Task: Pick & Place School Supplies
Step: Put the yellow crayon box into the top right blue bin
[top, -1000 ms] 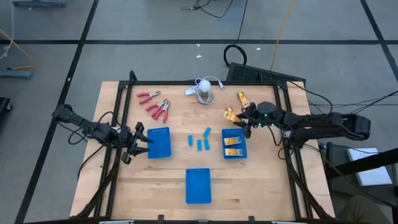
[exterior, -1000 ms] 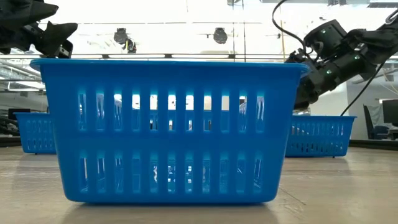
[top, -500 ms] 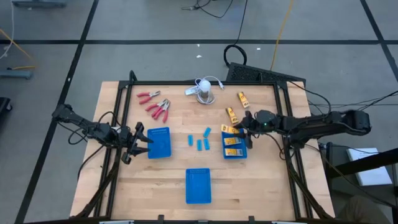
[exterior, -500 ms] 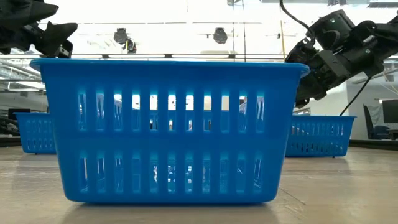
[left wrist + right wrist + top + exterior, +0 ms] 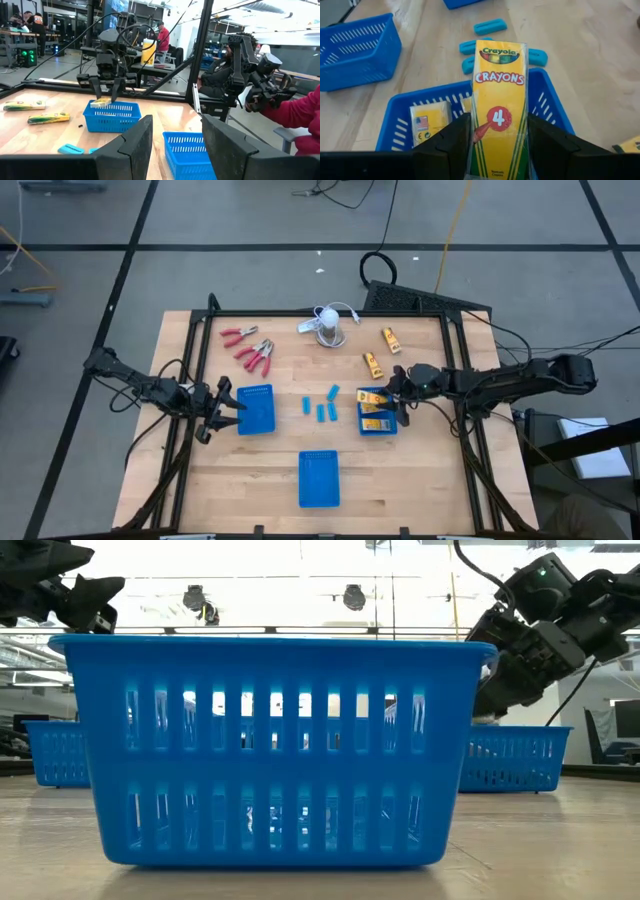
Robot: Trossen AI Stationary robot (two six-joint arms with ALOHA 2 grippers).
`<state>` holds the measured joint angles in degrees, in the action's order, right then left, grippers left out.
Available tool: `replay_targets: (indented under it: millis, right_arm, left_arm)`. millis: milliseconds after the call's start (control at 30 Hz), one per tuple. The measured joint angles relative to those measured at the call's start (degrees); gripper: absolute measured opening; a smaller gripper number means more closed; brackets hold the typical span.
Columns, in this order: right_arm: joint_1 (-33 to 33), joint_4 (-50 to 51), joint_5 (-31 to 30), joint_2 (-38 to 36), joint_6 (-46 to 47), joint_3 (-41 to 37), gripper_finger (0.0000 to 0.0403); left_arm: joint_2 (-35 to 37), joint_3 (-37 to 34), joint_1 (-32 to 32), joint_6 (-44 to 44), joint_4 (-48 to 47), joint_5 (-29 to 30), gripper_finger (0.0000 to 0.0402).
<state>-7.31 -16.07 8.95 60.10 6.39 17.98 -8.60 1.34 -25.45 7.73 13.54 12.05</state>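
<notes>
My right gripper [image 5: 392, 394] is shut on a yellow-orange crayon box [image 5: 500, 100] and hovers over the right blue basket [image 5: 380, 423], which holds two more crayon boxes [image 5: 427, 120]. Two other crayon boxes [image 5: 373, 364] lie flat on the table beyond it. Several light-blue blocks [image 5: 320, 405] lie at the table's middle, and the red-handled pliers [image 5: 250, 352] at its far left. My left gripper [image 5: 228, 408] is open, waiting at the left edge of the left blue basket [image 5: 257, 408]. My right gripper pinches the crayon box between its two fingers [image 5: 445, 145] by its long side edges near the bottom end [image 5: 497, 155]. It comes from the table's right, slanting down, and the box runs on forward along the fingers. The box is lifted clear above the basket.
A third blue basket [image 5: 319, 478] stands near the table's near edge and fills the low view [image 5: 270, 750]. A white round object with a cable [image 5: 330, 326] sits at the far middle. People and benches show beyond the table in the left wrist view.
My right gripper has carried the crayon box from beside the loose boxes toward the table's near edge, so that it now hangs over the right basket. My left arm has kept still.
</notes>
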Motion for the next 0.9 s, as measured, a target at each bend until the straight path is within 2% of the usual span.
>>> replay_targets:
  millis: [900]
  right_arm:
    - [0.0,2.9,0.1,0.0,-0.2,0.0,0.0167]
  left_arm:
    - [0.0,0.0,0.0,0.0,0.0,0.0,0.0173]
